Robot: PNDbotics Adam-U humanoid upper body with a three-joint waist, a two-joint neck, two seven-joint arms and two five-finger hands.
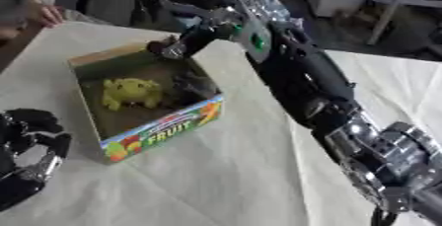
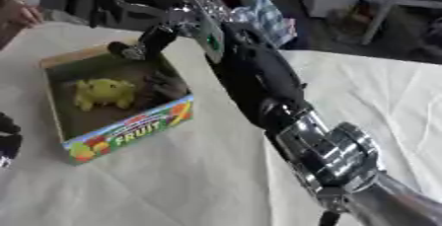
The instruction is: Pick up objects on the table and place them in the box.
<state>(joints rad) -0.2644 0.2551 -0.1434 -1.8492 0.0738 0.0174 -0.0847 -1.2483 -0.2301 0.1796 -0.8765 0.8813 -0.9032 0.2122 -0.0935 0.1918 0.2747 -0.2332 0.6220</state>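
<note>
The box sits on the table with 2 things inside: a yellow toy and a dark one. The right hand hovers above its far rim; I cannot tell its grip. The left hand hovers open nearby. A blue checked cloth shows behind the right hand.

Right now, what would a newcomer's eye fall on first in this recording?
The robot's black and silver right arm, sweeping from the lower right up to its right hand over the far rim of the fruit box. Next, the yellow toy inside the box, beside a dark object. The left hand hovers at the lower left.
</note>
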